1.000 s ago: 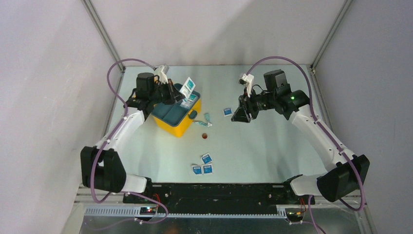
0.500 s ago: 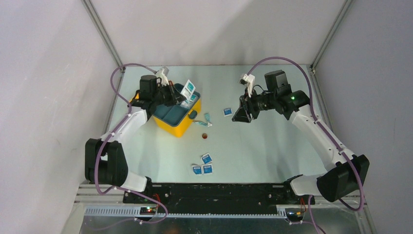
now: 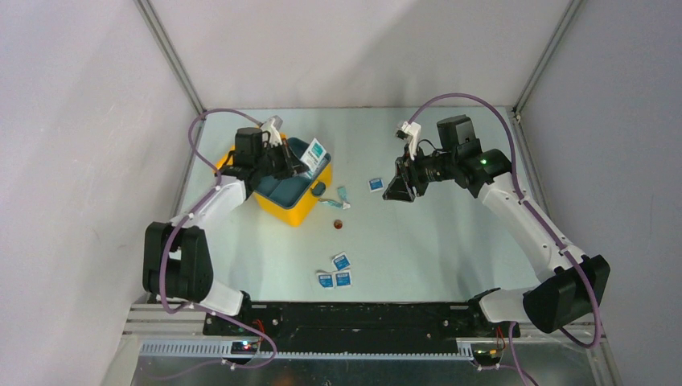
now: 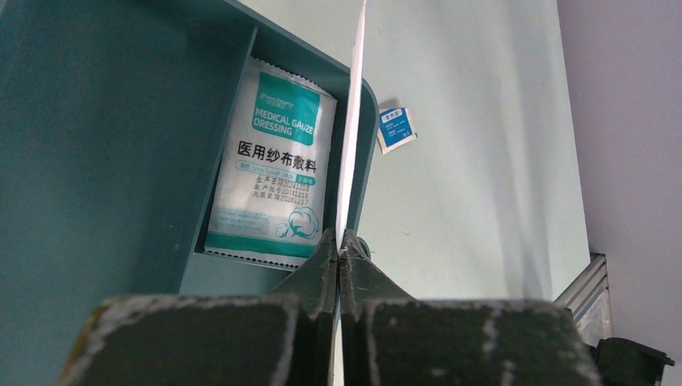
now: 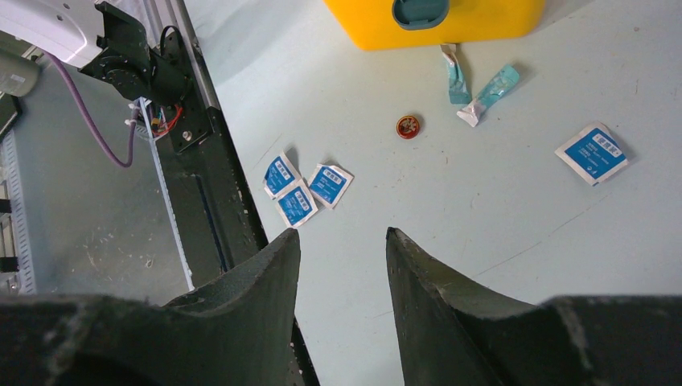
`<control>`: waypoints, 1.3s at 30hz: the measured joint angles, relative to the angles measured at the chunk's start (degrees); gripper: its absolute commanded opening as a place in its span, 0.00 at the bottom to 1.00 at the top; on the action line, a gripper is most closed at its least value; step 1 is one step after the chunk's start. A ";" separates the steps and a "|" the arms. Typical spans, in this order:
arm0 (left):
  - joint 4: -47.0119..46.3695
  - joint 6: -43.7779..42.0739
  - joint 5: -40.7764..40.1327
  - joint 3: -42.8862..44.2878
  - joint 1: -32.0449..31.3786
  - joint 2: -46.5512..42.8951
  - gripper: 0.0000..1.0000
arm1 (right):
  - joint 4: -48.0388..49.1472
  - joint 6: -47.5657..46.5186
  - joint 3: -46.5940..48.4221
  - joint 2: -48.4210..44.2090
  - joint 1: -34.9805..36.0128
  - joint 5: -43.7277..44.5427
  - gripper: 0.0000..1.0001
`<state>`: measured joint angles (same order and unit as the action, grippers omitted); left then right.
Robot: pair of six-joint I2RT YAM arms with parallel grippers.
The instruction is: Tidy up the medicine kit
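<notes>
While the left gripper [image 3: 299,165] hangs over the kit [image 3: 293,211], back-left in the top view, it pinches a gauze packet [image 3: 314,149] upright above the tray [image 3: 280,186]. Right gripper [image 3: 400,187] well apart, mid-table.

Left wrist: jaws closed on the packet's bottom edge, packet seen edge-on. Second gauze [image 4: 269,169] lies flat in the end slot. Judgement: tip the held one flat over it, go low, then release.

Right wrist: fingers parted, nothing between them. Wipes [image 5: 301,189] loose below.
</notes>
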<state>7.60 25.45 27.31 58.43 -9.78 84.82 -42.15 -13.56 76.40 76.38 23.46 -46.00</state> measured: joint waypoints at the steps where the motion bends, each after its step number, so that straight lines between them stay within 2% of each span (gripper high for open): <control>1: 0.00 -0.02 0.00 0.00 -0.11 0.20 0.00 | 0.00 0.00 0.00 0.00 0.00 -0.02 0.49; 39: 3.45 -3.72 -2.05 -1.42 -0.76 -0.50 0.02 | 0.00 0.00 0.00 0.02 -0.11 -1.03 0.49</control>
<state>11.05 21.74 25.26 57.01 -10.55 84.31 -42.15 -13.56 76.40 76.40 23.35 -47.03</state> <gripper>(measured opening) 0.003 0.489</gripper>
